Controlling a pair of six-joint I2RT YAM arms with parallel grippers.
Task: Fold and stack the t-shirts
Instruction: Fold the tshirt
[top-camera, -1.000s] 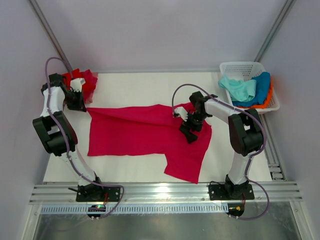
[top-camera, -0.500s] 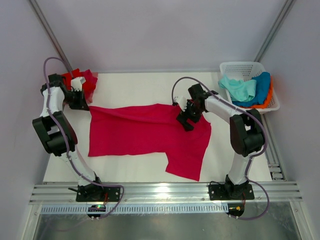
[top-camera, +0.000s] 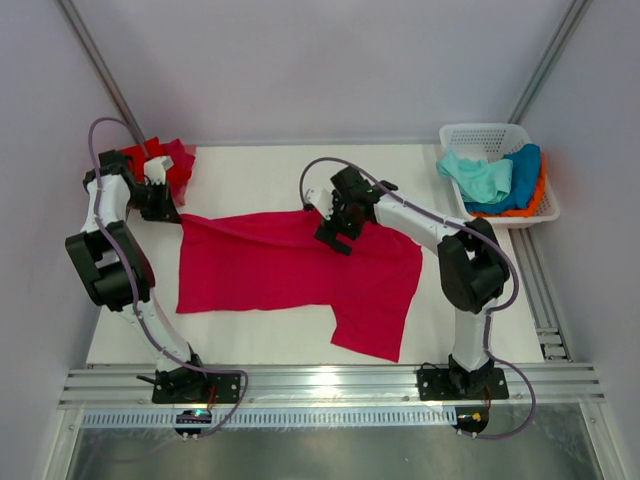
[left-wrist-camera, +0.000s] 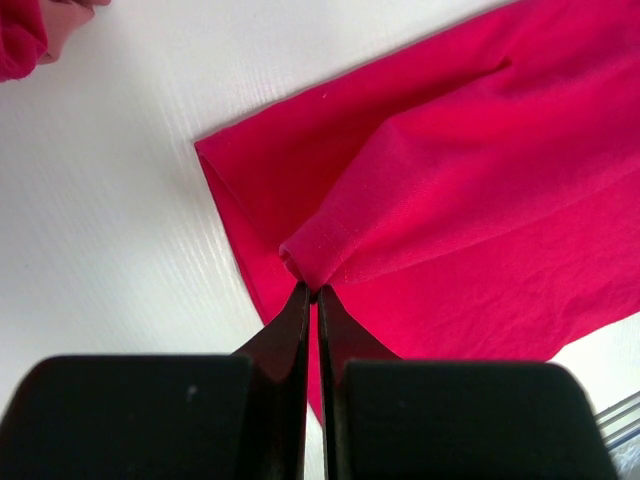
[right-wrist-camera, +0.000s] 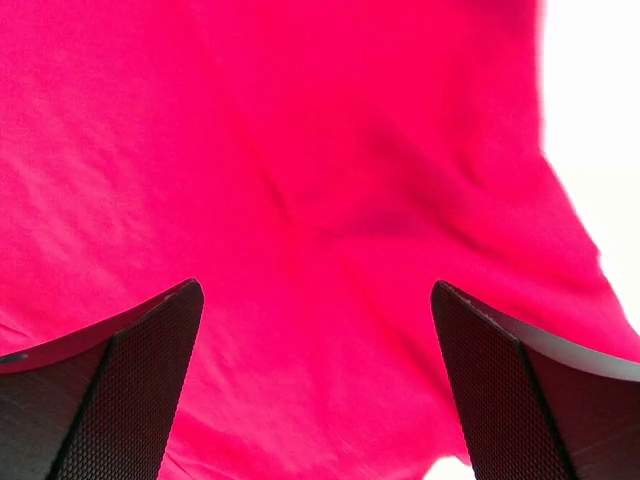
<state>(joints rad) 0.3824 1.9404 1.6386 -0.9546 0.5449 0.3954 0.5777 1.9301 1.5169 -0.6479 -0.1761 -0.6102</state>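
A crimson-pink t-shirt (top-camera: 290, 265) lies spread across the middle of the white table, one part hanging toward the near right. My left gripper (top-camera: 170, 207) pinches its far left corner; in the left wrist view the crimson-pink t-shirt (left-wrist-camera: 480, 200) bunches into a small fold at the shut fingertips (left-wrist-camera: 300, 300). My right gripper (top-camera: 335, 228) hovers over the shirt's far edge near the middle, jaws wide apart, and the wrist view shows only crimson-pink t-shirt (right-wrist-camera: 320, 200) between the fingers (right-wrist-camera: 130, 380). A red t-shirt (top-camera: 170, 165) lies bunched at the far left corner.
A white lattice basket (top-camera: 497, 135) at the far right holds mint-green (top-camera: 478, 175), blue (top-camera: 520, 175) and orange (top-camera: 540, 190) shirts. Grey walls close in the back and sides. A metal rail (top-camera: 330, 385) runs along the near edge.
My right arm has swung left along the shirt's far edge, from its right shoulder to near the middle, gripper still open. The left gripper has kept its hold in place.
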